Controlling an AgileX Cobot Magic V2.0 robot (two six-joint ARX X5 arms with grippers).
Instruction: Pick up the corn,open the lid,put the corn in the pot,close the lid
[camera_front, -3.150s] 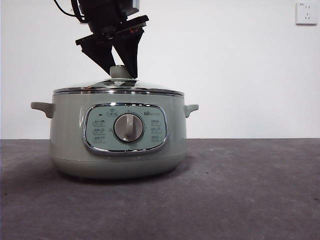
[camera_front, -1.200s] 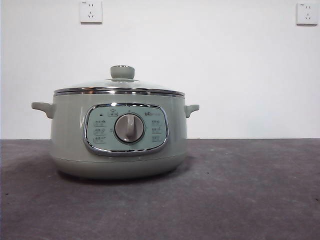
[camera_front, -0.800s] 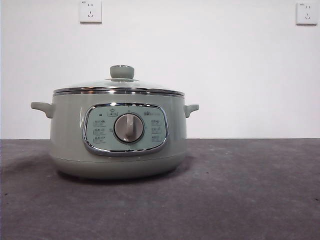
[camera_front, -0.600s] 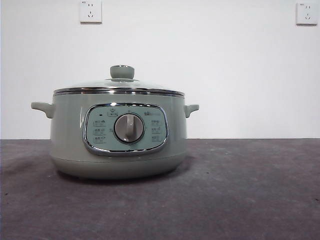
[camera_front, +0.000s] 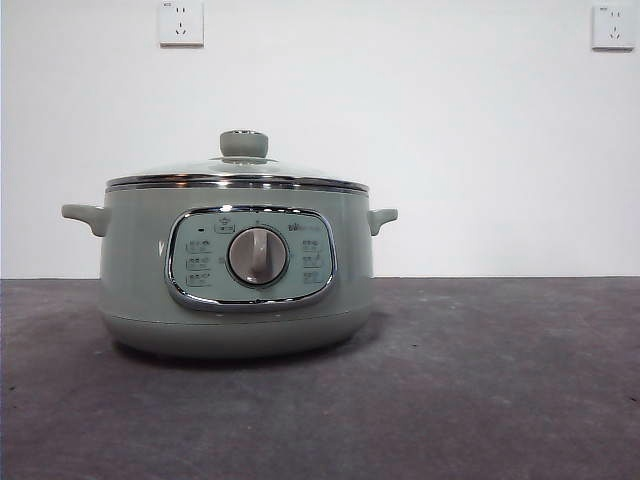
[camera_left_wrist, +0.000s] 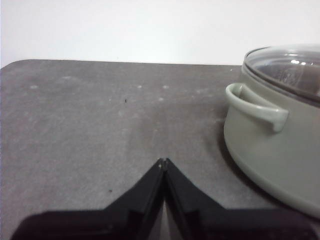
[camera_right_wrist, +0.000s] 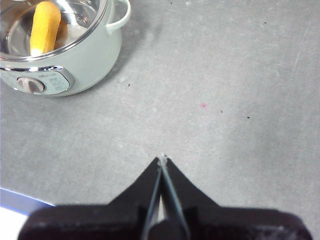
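Note:
The sage-green pot (camera_front: 236, 270) stands on the dark table with its glass lid (camera_front: 238, 175) seated on the rim and the pale green knob (camera_front: 244, 144) on top. Through the glass in the right wrist view, the yellow-orange corn (camera_right_wrist: 45, 27) lies inside the pot (camera_right_wrist: 75, 65). My left gripper (camera_left_wrist: 163, 161) is shut and empty, low over the table beside the pot's side handle (camera_left_wrist: 255, 106). Well away from the pot, my right gripper (camera_right_wrist: 162, 158) is high above bare table, shut and empty. Neither arm appears in the front view.
Two wall sockets (camera_front: 181, 22) (camera_front: 612, 26) sit high on the white wall behind. The grey table (camera_front: 480, 380) stretches wide to the right of the pot. A table edge (camera_right_wrist: 20, 200) shows near my right gripper.
The gripper that was at the lid's knob 2.6 s ago has moved out of the front view. Over the last second, pot and lid have stayed put.

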